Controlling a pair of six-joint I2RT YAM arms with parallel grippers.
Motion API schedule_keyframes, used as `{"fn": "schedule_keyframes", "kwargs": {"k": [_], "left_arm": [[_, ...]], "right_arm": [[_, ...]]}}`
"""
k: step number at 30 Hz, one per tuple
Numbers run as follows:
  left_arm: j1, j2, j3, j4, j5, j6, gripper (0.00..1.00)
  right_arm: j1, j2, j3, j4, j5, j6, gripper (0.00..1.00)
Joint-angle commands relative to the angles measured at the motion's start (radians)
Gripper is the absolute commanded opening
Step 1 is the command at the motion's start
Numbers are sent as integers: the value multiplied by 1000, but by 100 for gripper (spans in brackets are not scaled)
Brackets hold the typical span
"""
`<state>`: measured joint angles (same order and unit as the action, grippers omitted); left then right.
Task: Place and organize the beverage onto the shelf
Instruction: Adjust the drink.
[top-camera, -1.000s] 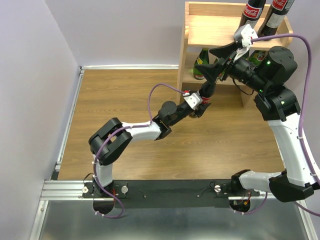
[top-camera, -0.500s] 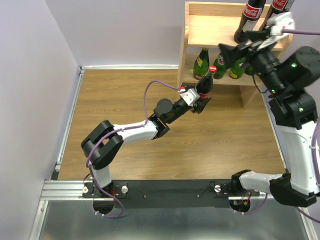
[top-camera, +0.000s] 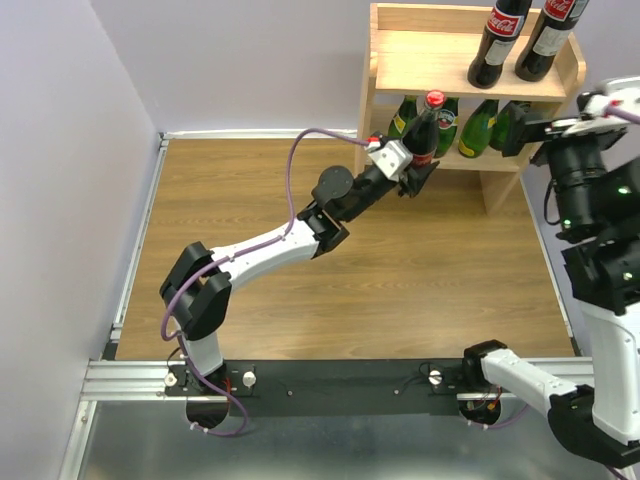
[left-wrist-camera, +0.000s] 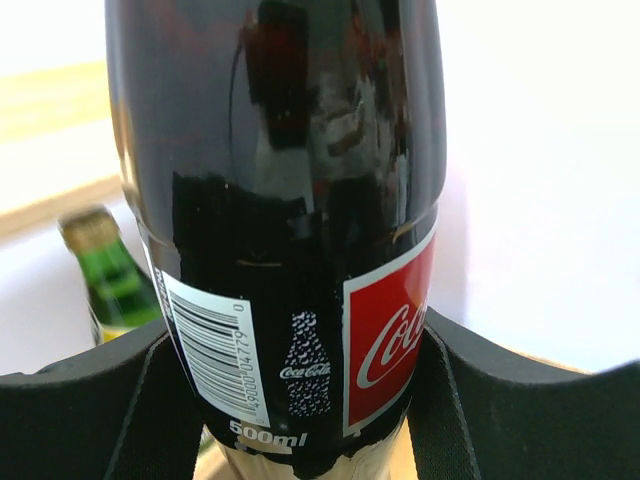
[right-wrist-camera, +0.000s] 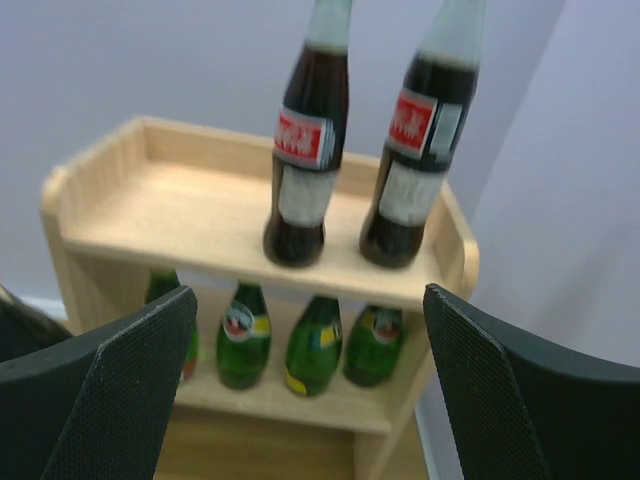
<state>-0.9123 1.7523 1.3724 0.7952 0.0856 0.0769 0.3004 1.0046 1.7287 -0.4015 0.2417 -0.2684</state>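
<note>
Overhead, left jaws grip a cola bottle (top-camera: 427, 125); right wrist view alone shows right jaws wide.

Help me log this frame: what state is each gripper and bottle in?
left gripper: shut on held cola
held cola: upright, in front of shelf
right gripper: open, empty
top colas: upright on shelf's top board
green bottles: upright on lower tier
</note>
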Motion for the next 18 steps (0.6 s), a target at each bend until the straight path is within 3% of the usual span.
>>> {"fn": "schedule_keyframes", "kwargs": {"k": [1, 10, 18], "left_arm": [[-5, -111, 187, 61, -52, 6, 0], [-3, -68, 430, -100, -116, 53, 0], [15, 73, 773, -244, -135, 77, 0]], "right_arm": [[-24, -38, -208, -10, 80, -55, 100], [-69, -138, -432, 18, 126, -68, 99], [-87, -192, -627, 18, 42, -23, 96]]}}
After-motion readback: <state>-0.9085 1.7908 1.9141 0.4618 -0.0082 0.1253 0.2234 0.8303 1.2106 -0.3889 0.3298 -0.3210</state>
